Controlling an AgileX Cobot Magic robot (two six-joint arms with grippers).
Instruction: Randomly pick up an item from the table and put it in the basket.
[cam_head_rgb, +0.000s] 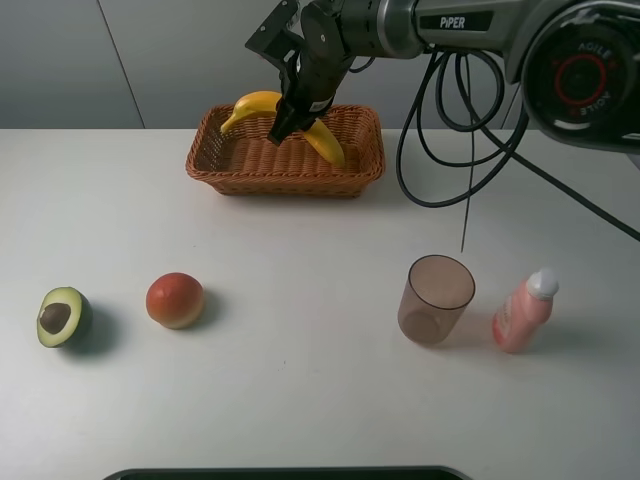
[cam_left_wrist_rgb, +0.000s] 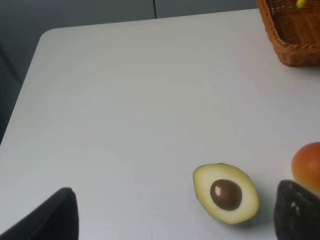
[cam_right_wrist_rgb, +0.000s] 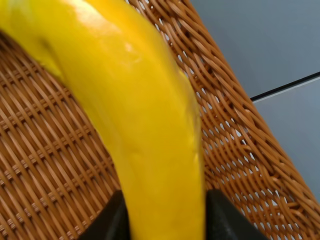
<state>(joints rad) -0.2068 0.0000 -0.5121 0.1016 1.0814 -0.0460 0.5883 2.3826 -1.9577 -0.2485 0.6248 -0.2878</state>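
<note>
Foreground, lower left: avocado half (cam_head_rgb: 64, 316) and red fruit (cam_head_rgb: 175, 300) lie on the table (cam_head_rgb: 300, 400), untouched. My left end effector (cam_left_wrist_rgb: 174, 212) hangs open above them. Upper centre: my right end effector (cam_head_rgb: 290, 118) clamps the banana (cam_head_rgb: 255, 103), tilted over the basket (cam_head_rgb: 285, 165), lower tip inside. Recommendation: lower until the banana rests on the weave, then release clear of the rim.

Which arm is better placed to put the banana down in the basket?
Right. Its jaws are shut on the banana, held at the basket, so it probably only needs to open. The left arm's jaws stand open and empty, far off beside the avocado.
</note>
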